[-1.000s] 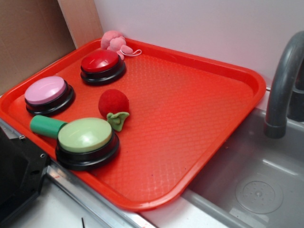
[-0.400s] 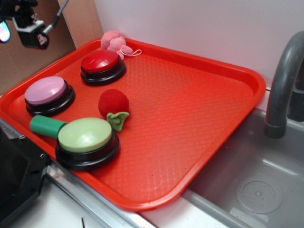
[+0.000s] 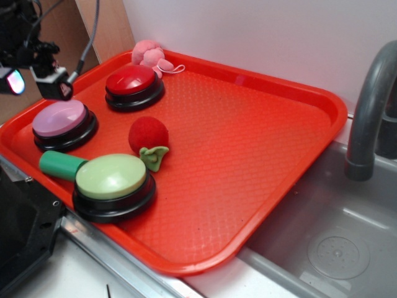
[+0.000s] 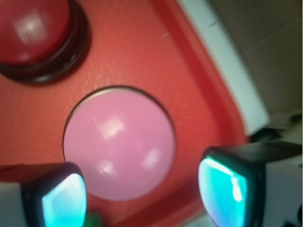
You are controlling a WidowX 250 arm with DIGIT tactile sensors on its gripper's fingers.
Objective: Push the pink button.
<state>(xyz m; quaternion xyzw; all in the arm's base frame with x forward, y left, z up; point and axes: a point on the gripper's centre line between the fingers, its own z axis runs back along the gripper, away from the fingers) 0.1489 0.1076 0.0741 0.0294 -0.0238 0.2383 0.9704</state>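
So far: nothing pressed, as far as the two views show; the work is at the approach stage.
Hand (image 4: 142, 194): fingers spread wide apart, nothing held between them; both glowing teal pads (image 4: 64, 203) show at the bottom of the wrist view with a clear gap between.
Hand height: raised above the tray (image 3: 248, 143), off the button, judging from the exterior view, where the hand (image 3: 34, 81) hangs at the upper left.
Pink button (image 4: 119, 144): directly below the hand and slightly ahead of its fingertips, sitting between the two pads in the wrist view; in the exterior view the pink button (image 3: 60, 118) lies just under the hand.
Red button (image 4: 35, 30): farther ahead of the hand and to one side, well clear of the gap.
Done: the hand appears lined up over the right button.
Left: the descent and the press itself; the dome shows no sign of contact.
Risk: the open gap straddles the dome, so a straight drop may need a finger or the closed tips to meet the top.
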